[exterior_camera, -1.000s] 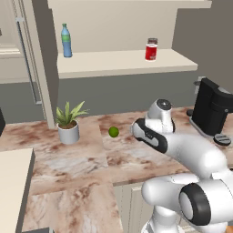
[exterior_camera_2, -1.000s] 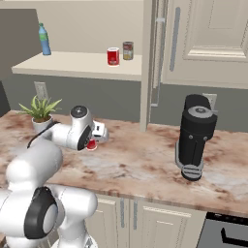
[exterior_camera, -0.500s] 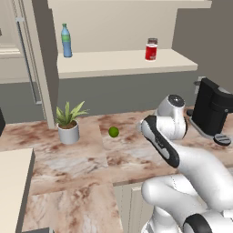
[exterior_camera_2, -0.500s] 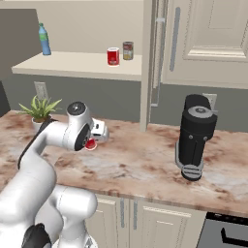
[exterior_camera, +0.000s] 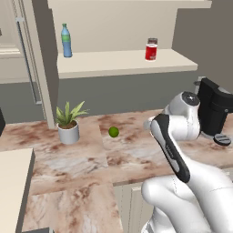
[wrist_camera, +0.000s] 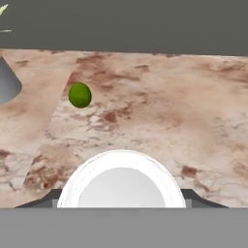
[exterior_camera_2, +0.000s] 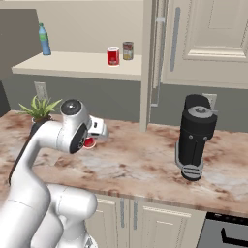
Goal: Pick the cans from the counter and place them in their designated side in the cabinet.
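One can (exterior_camera_2: 88, 142) is clenched in my claw (exterior_camera_2: 97, 131), lifted off the counter (exterior_camera_2: 145, 164) at left centre since a second ago; its twin (exterior_camera_2: 113, 56) sits on the cabinet (exterior_camera_2: 72, 65) shelf, upper left, so placing comes next.

Two small red cylindrical cans with white tops are showing: one (exterior_camera_2: 113, 56) is standing on the beige cabinet's cream shelf board (exterior_camera_2: 72, 65), and the other (exterior_camera_2: 89, 142) is sitting at the gripper, its white top (wrist_camera: 121, 180) lying at 6 o'clock in the hand view. One tan-labelled can with a dark top (exterior_camera_2: 128, 50) is standing at the shelf can's 2 o'clock. One tall blue bottle (exterior_camera: 67, 40), one green lime (exterior_camera: 113, 132), one potted green plant in a grey pot (exterior_camera: 69, 121) and one black coffee machine (exterior_camera_2: 195, 136) are showing. The lime, plant and machine are sitting on one marbled reddish-brown stone counter (exterior_camera_2: 145, 167).
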